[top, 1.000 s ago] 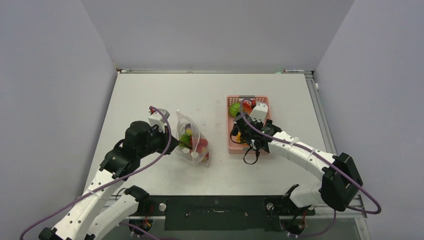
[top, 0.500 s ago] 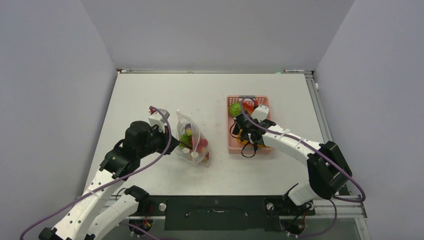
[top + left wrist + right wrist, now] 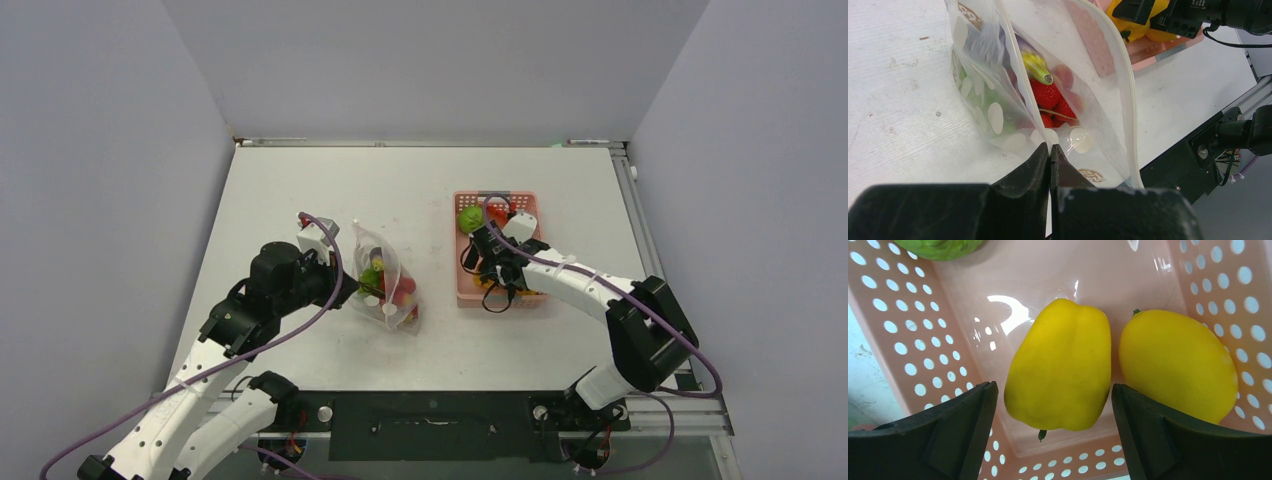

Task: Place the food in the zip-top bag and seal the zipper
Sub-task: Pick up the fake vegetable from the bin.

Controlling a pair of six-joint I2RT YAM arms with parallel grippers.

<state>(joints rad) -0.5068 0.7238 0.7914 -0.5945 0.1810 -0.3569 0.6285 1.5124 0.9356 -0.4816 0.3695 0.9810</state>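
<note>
The clear zip-top bag (image 3: 385, 282) with white dots lies left of centre, mouth open, holding strawberries (image 3: 1048, 95), a yellow-green piece (image 3: 1037, 66) and other food. My left gripper (image 3: 1050, 150) is shut on the bag's near mouth edge; the zipper strip (image 3: 1126, 85) arcs to its right. My right gripper (image 3: 1054, 405) is open inside the pink basket (image 3: 468, 285), its fingers (image 3: 965, 425) either side of the yellow pepper (image 3: 1062, 365). The lemon (image 3: 1175, 362) lies right of the pepper. A green round fruit (image 3: 468, 219) sits at the basket's far end.
The pink basket's perforated walls (image 3: 908, 340) close in around my right gripper. The black rail (image 3: 430, 420) runs along the table's near edge. Grey walls stand at the left, back and right.
My right arm has swung in so the gripper sits lower in the basket over the pepper. The left arm and bag have not moved.
</note>
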